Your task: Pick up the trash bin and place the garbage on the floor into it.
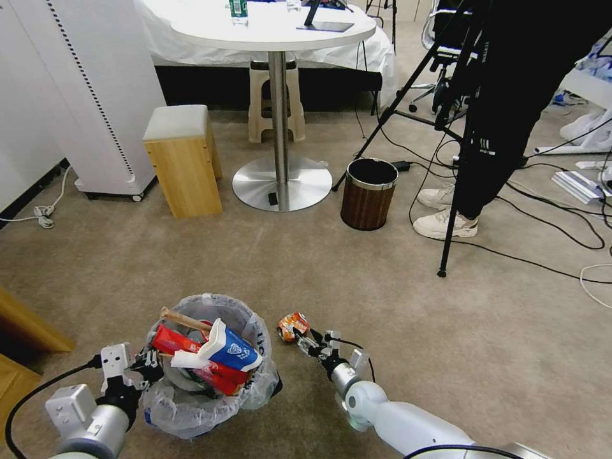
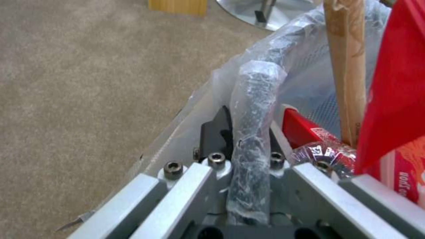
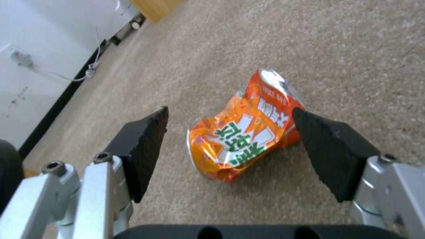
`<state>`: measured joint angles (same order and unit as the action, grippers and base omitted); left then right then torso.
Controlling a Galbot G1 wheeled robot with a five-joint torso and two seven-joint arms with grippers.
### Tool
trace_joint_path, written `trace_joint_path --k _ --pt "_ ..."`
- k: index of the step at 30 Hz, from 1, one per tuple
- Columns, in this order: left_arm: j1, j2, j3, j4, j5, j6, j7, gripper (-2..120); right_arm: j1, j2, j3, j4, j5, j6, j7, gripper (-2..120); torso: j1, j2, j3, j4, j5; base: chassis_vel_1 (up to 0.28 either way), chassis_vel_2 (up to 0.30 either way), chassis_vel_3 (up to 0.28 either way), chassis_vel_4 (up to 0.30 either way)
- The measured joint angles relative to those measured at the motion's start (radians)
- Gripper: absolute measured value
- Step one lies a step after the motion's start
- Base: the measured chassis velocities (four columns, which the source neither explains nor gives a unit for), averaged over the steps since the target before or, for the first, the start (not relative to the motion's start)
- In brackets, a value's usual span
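Observation:
The trash bin [image 1: 210, 389], lined with a crinkly plastic bag, sits low at my left and holds a red packet [image 1: 172, 341], a blue-white paper cup [image 1: 229, 349] and a wooden stick [image 1: 182, 319]. My left gripper [image 1: 150, 364] is shut on its near rim. In the left wrist view the bag-wrapped rim [image 2: 254, 109] runs between the fingers [image 2: 217, 131]. A crumpled orange can [image 1: 292, 325] lies on the beige carpet to the right of the bin. My right gripper [image 1: 307, 342] is open just to the right of it. The can [image 3: 243, 136] lies between the two black pads [image 3: 141, 142], close to the far one.
A brown wood-grain bin [image 1: 368, 193] stands further ahead, beside the round table's metal base [image 1: 281, 182]. A wooden stool [image 1: 182, 159] is at the left. A tripod [image 1: 449, 210], a standing person's legs and loose cables [image 1: 561, 236] crowd the right. Open carpet lies between.

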<state>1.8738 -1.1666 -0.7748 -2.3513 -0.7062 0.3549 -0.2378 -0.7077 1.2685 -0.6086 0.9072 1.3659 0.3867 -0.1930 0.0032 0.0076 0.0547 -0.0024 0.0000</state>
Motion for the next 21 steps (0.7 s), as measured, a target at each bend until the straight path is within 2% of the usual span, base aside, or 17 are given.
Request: trace_joint_path --k 21 --pt "0.009 -0.005 0.005 -0.026 -0.009 0.0 0.004 1 0.031 0.056 0.063 -0.14 -0.044 -0.016 -0.065 72 0.0 0.0 0.0 0.0 0.0 0.0 0.0 0.0 0.0"
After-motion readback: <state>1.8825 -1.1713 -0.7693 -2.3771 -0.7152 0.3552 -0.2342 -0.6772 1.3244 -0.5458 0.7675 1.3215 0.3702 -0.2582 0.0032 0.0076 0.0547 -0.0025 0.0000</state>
